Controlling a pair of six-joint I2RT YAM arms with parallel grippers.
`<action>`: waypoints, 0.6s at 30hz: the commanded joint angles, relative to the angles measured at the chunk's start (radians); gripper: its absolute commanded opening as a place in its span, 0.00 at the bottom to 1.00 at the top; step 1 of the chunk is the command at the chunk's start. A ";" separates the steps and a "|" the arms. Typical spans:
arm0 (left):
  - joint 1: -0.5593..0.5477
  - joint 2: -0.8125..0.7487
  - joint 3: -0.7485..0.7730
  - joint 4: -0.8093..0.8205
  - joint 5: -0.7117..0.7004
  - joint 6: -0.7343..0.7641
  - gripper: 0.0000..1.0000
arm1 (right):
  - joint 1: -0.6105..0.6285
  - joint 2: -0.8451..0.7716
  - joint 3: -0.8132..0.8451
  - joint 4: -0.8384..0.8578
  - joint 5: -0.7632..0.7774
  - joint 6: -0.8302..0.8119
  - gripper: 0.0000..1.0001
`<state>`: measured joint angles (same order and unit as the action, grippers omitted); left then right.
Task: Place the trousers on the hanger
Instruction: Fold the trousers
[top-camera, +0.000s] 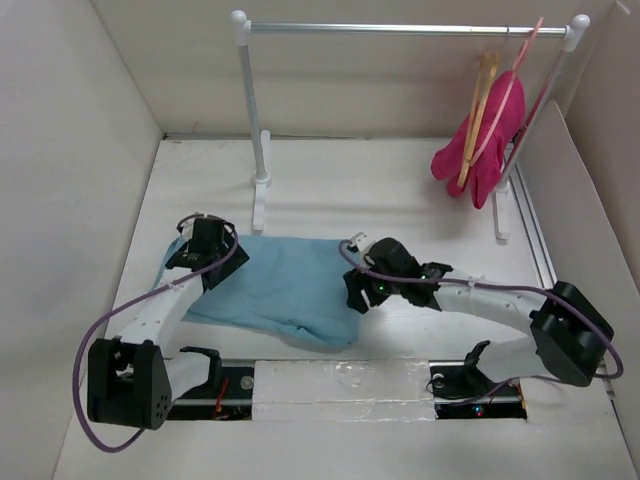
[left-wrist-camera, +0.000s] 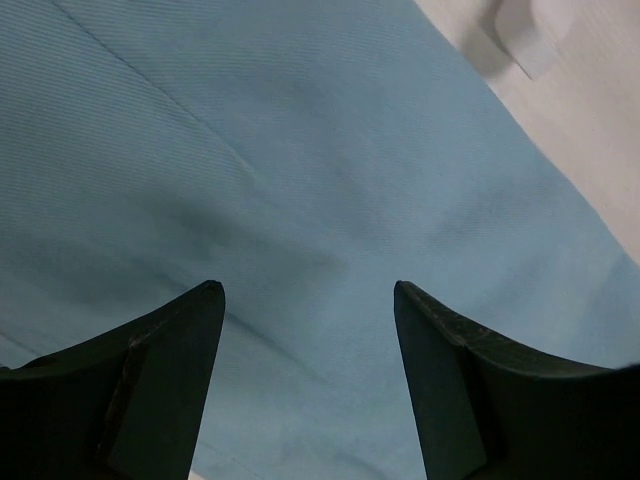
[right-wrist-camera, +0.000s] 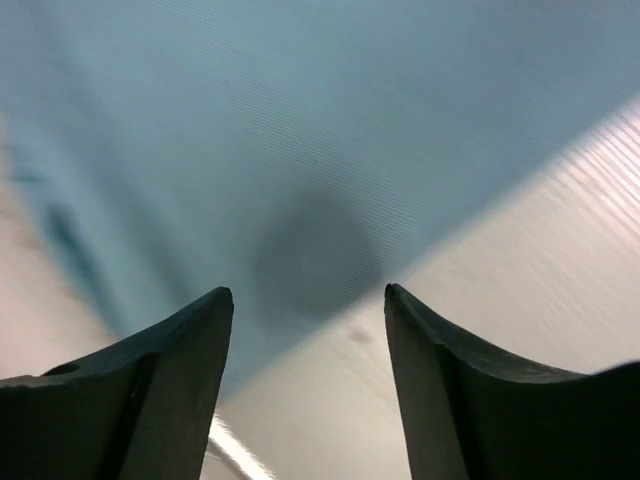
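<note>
- At lower centre of the right wrist view, the right gripper (right-wrist-camera: 307, 290) hung with its fingers parted and nothing between them. It was poised over the slanting edge where blue cloth met bare table.
- The left gripper (left-wrist-camera: 308, 288) was likewise spread and empty, low over a smooth stretch of the same cloth.
- The large light sky-blue soft cloth trousers (top-camera: 290, 285) lay flat on the white table (top-camera: 380, 200), centre-left in the top view. One gripper was at their left end and one at their right edge.
- The step in hand looked like another pinch. It would go best if each gripper dropped straight down onto a border and took the layers together, since a bite into mid-panel would likely bunch the cloth.
- The left gripper seemed to be over mid-cloth and might need shifting to an edge.
- Bare table lay to the right of the cloth and beyond it.
- The white clothes rack's left post (top-camera: 262, 190) stood just beyond the trousers, an obstacle for any lift.
- The slim tan wooden hanger (top-camera: 484, 95) hung on the rack's bar at upper right, well apart from the trousers. It hung beside a pink plastic hanger (top-camera: 520, 70) carrying a magenta garment (top-camera: 480, 150), close enough to crowd an approach.
</note>
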<state>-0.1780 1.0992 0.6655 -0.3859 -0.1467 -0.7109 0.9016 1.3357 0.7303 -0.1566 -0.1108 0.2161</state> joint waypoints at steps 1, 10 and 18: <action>0.080 0.024 -0.043 0.142 0.104 -0.028 0.64 | -0.148 -0.035 -0.026 0.040 0.008 -0.059 0.70; 0.089 0.086 -0.098 0.199 0.065 -0.065 0.63 | -0.406 0.304 0.144 0.252 -0.245 -0.187 0.58; 0.089 0.094 -0.090 0.182 0.027 -0.071 0.63 | -0.480 0.419 0.181 0.356 -0.282 -0.101 0.00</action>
<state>-0.0902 1.2140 0.5812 -0.2092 -0.0914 -0.7689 0.4385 1.7557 0.8780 0.1123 -0.3763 0.1009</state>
